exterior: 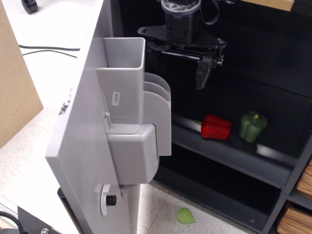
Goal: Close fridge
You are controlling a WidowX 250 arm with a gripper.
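The fridge has a black shelved cabinet (229, 153), and its light grey door (80, 126) stands wide open at the left. I see the door's inner face. Grey inner bins (131, 146) hang on it, with a tall one (122, 68) above. My gripper (178, 66) hangs inside the cabinet's upper part, just right of the tall bin. Its jaws are spread wide. The right finger (202, 73) shows plainly. The left finger is hidden behind the bin's edge, so I cannot tell if it touches the door. The handle and dispenser are out of view.
A red pepper (216, 126) and a green pepper (252, 126) lie on the cabinet shelf. A small green object (185, 215) lies on the speckled floor. A tan wooden panel (14, 87) stands at the far left. Black cables (48, 48) lie on a white surface. Wooden slats (298, 204) show bottom right.
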